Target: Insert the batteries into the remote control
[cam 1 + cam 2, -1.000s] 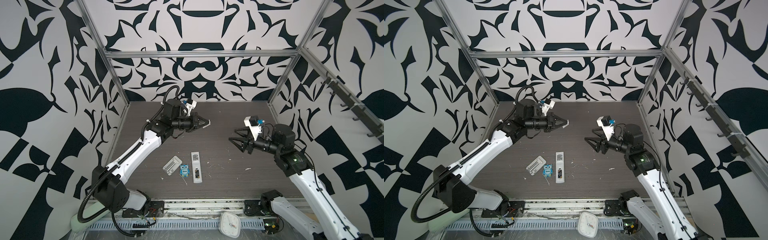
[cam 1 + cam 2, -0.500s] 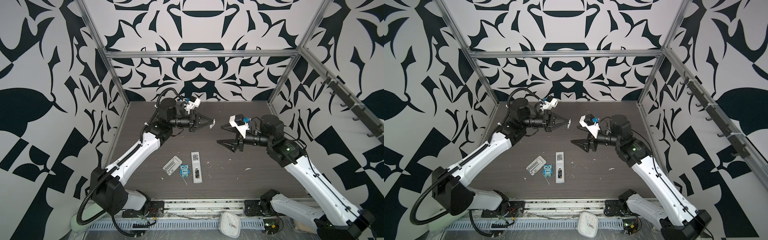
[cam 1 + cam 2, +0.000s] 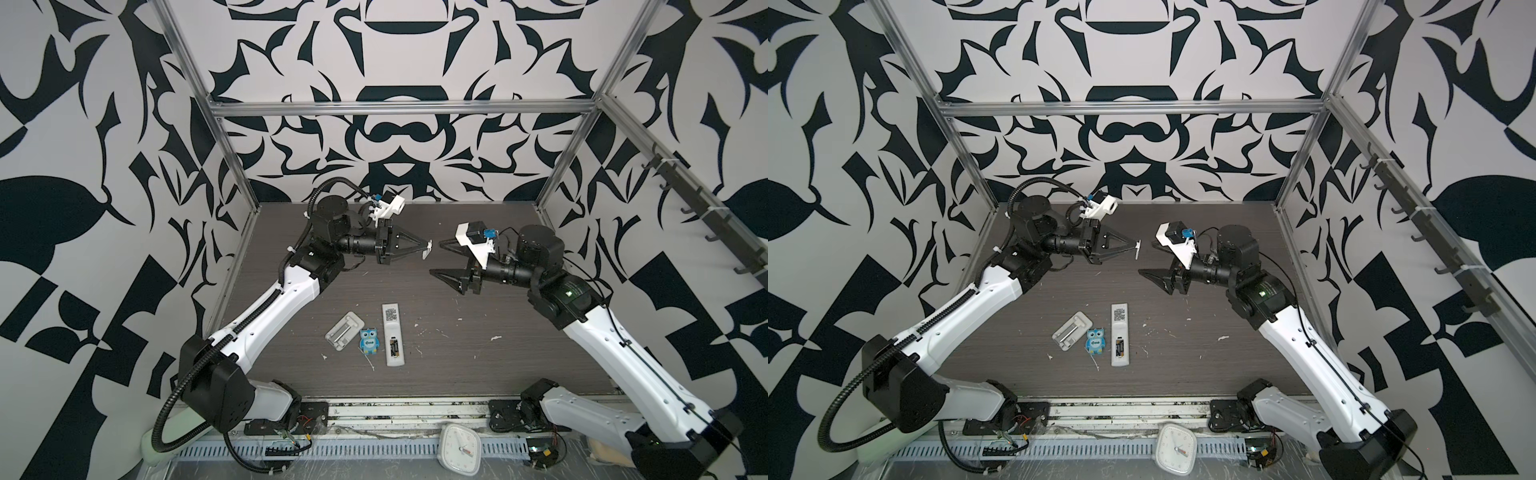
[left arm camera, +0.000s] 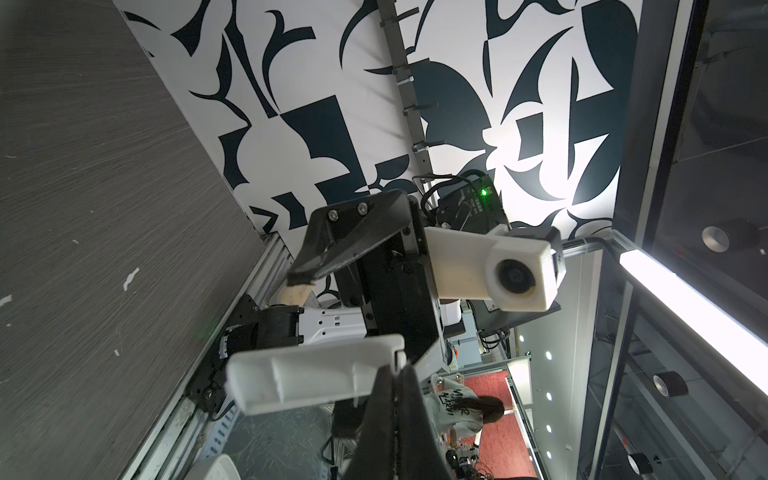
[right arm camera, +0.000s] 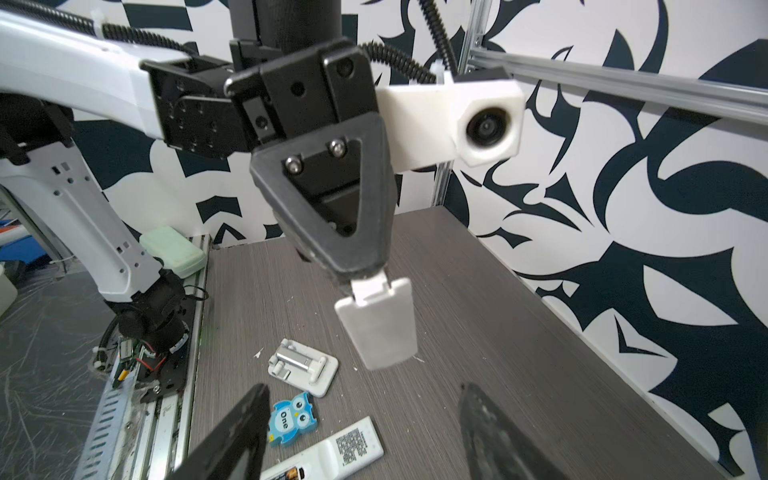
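The white remote control (image 3: 392,328) (image 3: 1120,328) lies back-up near the table's front, its compartment uncovered. Two dark, gold-banded batteries (image 3: 395,347) (image 3: 1120,347) sit in that compartment. High over the table's middle, my left gripper (image 3: 424,247) (image 3: 1133,248) (image 5: 362,283) is shut on a small white battery cover (image 3: 428,249) (image 4: 311,378) (image 5: 380,328). My right gripper (image 3: 436,257) (image 3: 1147,259) (image 5: 362,388) faces that cover from the right, open and empty, a short gap away. In the right wrist view the remote control (image 5: 336,453) and its batteries (image 5: 291,473) show below.
A grey-white tray (image 3: 344,332) (image 5: 303,368) and a blue owl figure (image 3: 369,341) (image 5: 291,419) lie left of the remote. White scraps dot the dark table (image 3: 478,353). A white clock (image 3: 459,449) lies in front of the table's edge.
My right gripper has swung up and left towards the held cover, and its jaws stand a little wider. The left gripper has risen with the cover.
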